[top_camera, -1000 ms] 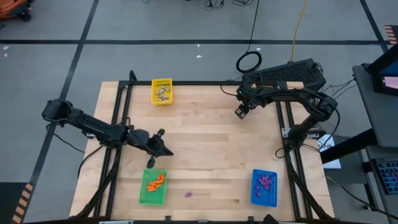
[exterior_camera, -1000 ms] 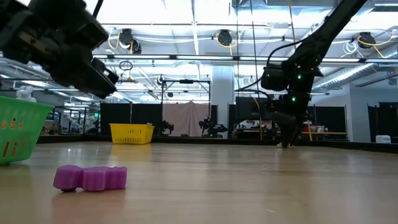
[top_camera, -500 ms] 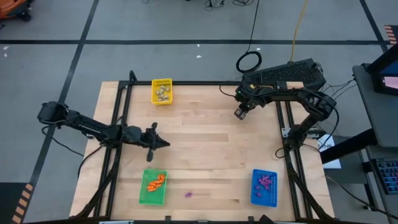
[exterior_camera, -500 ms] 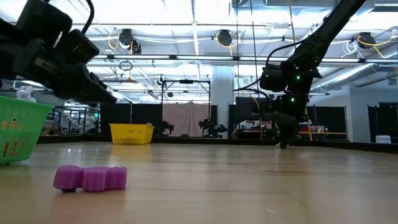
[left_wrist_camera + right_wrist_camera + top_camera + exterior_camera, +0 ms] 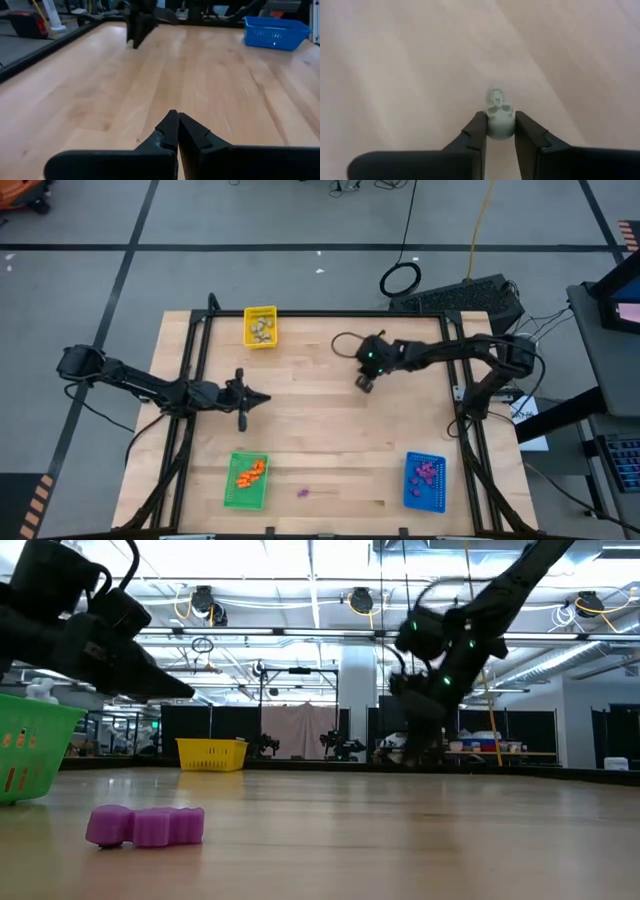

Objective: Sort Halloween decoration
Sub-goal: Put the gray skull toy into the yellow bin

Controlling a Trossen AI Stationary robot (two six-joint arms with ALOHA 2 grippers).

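Observation:
My right gripper (image 5: 499, 131) is over the table's middle right (image 5: 364, 383) and is shut on a small beige-grey skull trinket (image 5: 498, 112). My left gripper (image 5: 176, 119) hovers left of the table's middle (image 5: 262, 398), shut, with nothing in it. One purple trinket (image 5: 146, 825) lies on the wood near the front edge (image 5: 302, 492). Orange trinkets lie in the green tray (image 5: 247, 480), purple ones in the blue tray (image 5: 424, 480), and pale ones in the yellow tray (image 5: 260, 326). My right gripper pinches the skull's two sides (image 5: 490, 125) between its two fingertips (image 5: 477, 131). The fingers come from above, pointing down at the wood. The skull sits at their free ends, its upper part reaching past them.
The yellow tray stands at the far edge, left of centre. The green tray is at the near left and the blue tray (image 5: 275, 32) at the near right. Black frame rails (image 5: 190, 380) run along the table's left, far and right sides. Bare wood lies between the two arms.
My right gripper has gone from the far right part of the table toward the left and a little nearer. My left gripper has drawn back a little toward the far edge and now points toward the table's right.

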